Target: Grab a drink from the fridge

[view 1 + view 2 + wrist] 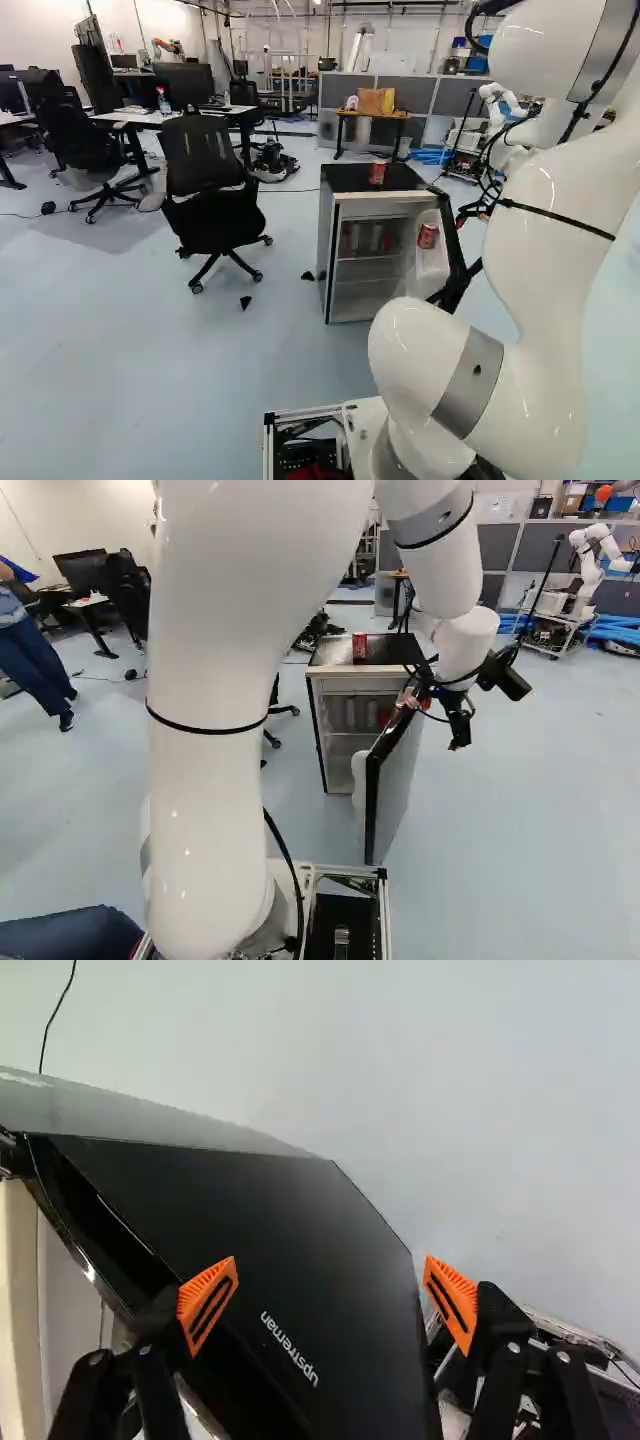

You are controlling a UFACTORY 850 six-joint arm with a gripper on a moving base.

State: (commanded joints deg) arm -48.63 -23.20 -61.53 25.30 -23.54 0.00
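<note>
The fridge (328, 240) door (398, 785) is open, so I think the job now is getting past it to a drink. The pincer (330, 1300) is wide open with nothing in it, and it is by the outside of the door. Next it should go around the door, to the inside, and not bump it. A red can (428, 236) sits in the door's shelf. Another can (377, 173) stands on top of the fridge. The things inside (372, 238) are dim, so I can't tell what they are. In the right base view, the door hides its own can.
</note>
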